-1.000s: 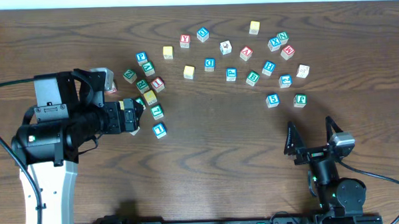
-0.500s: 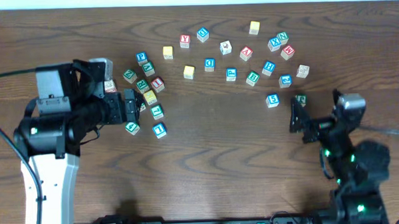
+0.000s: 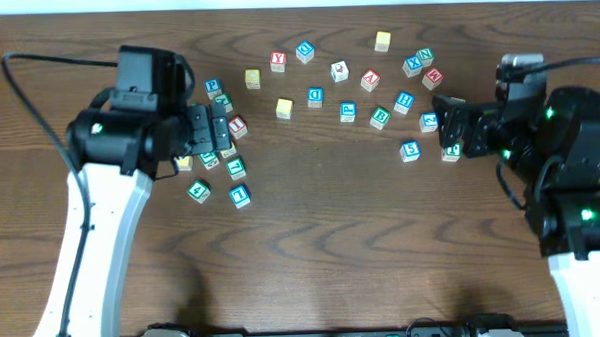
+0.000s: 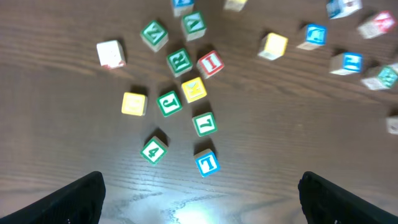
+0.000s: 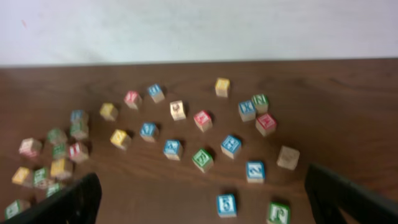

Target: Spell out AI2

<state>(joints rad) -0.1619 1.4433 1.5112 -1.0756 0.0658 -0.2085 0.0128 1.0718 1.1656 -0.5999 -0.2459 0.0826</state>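
Fingers [image 4: 81, 199] of the left tool [image 4: 200, 198] are spread wide above the dark wooden desk [image 4: 280, 155], with nothing held between them. The red "I" cube [image 4: 210, 63] is seen ahead of that tool, just beside a green cube [image 4: 179, 61] in the left cluster. The red "A" cube [image 3: 370, 80] is seen in the far middle group. The blue "2" cube [image 5: 255, 171] is found before the right tool [image 5: 202, 186], likewise released and empty.

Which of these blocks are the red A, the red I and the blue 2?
red "A" cube [image 3: 371, 81], overhead view, its top face.
red "I" cube [image 4: 210, 63], left wrist view, its lettered face.
blue "2" cube [image 5: 255, 170], right wrist view, its top face.
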